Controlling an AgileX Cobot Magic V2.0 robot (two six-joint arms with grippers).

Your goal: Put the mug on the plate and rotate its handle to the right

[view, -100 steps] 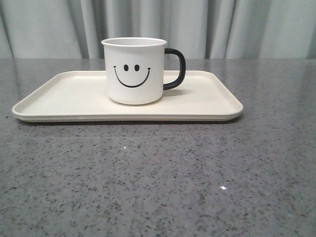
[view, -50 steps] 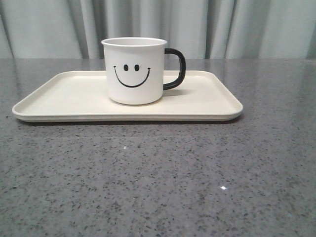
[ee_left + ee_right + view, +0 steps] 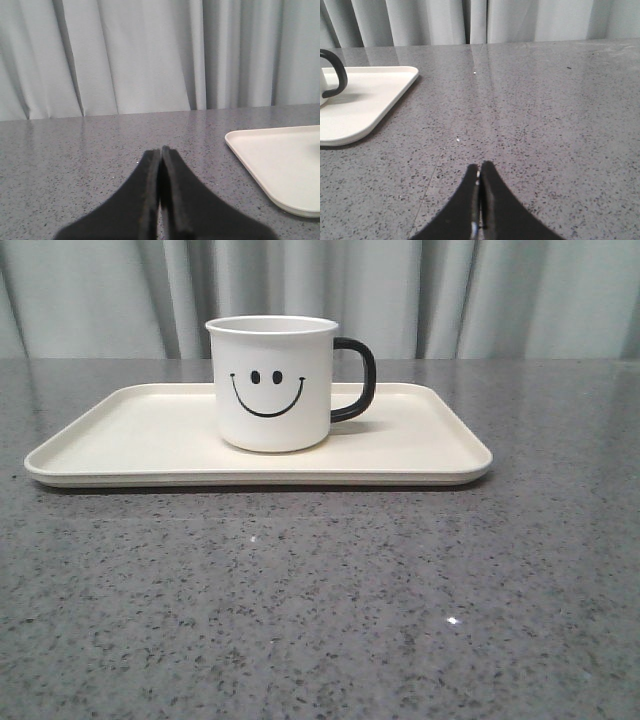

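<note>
Mug (image 3: 271, 385) upright on plate (image 3: 130, 435), near its middle, smiley face toward front camera. Handle (image 3: 357, 380) points to the robot's right. Plate sits on grey speckled table (image 3: 320, 600), pale curtain (image 3: 450, 295) behind. Left gripper (image 3: 160, 151) low over table, off the plate's left end, jaws pressed together, empty. Right gripper (image 3: 480, 167) likewise closed on nothing, over bare table right of plate.

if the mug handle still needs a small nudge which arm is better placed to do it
Right. The handle already points right on the mug, standing on the plate, and appears in the right wrist view. The left end effector sees only a plate corner. Both are closed, so probably nothing remains.
</note>
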